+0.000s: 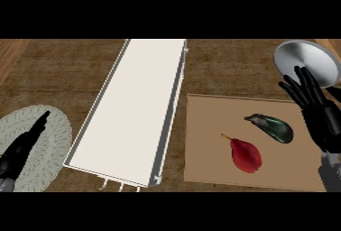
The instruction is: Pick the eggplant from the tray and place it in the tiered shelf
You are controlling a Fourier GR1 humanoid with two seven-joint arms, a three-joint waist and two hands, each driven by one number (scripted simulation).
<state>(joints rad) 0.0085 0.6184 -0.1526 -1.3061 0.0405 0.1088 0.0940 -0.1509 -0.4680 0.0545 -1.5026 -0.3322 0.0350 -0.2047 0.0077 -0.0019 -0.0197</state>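
- There is a single view, taken from the robot's head, high above the brown wood-grain desk (pixel 60 67) and facing steeply down onto its top.
- The robot's own side is the lower edge: its black left hand (pixel 20 151) enters at the lower left, its black right hand (pixel 314 106) at the right.
- The long white flat-topped tiered shelf (pixel 136 108) runs up the centre from the near edge towards the far edge.
- The camera sits close: the flat tan rectangular tray (pixel 206 158) fills the lower right, while a pale patterned round plate (pixel 57 131) at left and a grey round plate (pixel 320 56) at upper right are cut by the edges.
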